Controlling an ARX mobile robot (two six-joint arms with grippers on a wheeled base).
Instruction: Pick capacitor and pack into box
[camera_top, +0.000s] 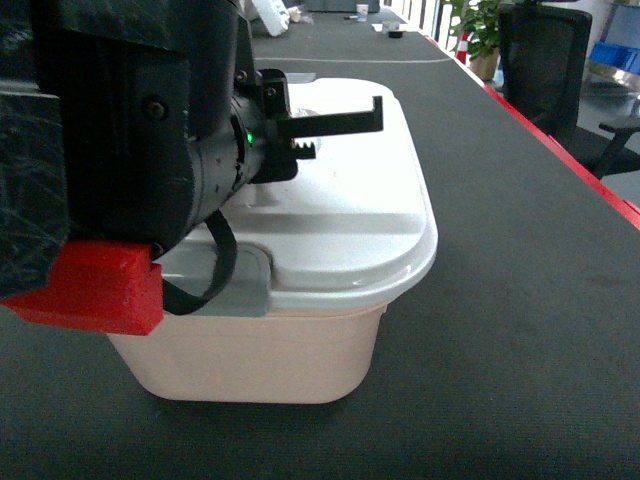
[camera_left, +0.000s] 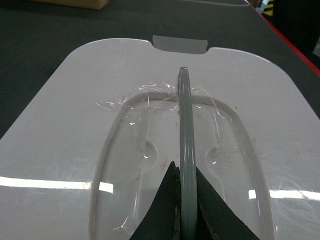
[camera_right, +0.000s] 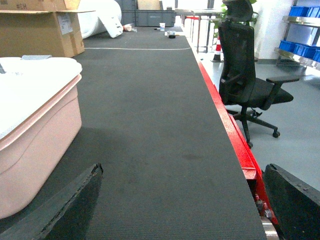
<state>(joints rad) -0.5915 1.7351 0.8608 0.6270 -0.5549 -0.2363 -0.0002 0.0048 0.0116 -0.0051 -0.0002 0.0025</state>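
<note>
The left gripper (camera_left: 186, 200) hangs over the box (camera_top: 300, 345), a pale pink tub standing on the dark table (camera_top: 520, 300), its two black fingers pinched tight on the arched grey handle (camera_left: 185, 130) that stands upright above the white lid (camera_left: 75, 100). The grey latch (camera_left: 180, 44) sits at the lid's far edge in the left wrist view. The right gripper (camera_right: 182, 200) hovers beside the box over bare table, its fingers spread wide and holding nothing. The capacitor appears in no view. A black office chair (camera_right: 245, 75) and a brown cardboard carton (camera_right: 40, 27) stand beyond.
</note>
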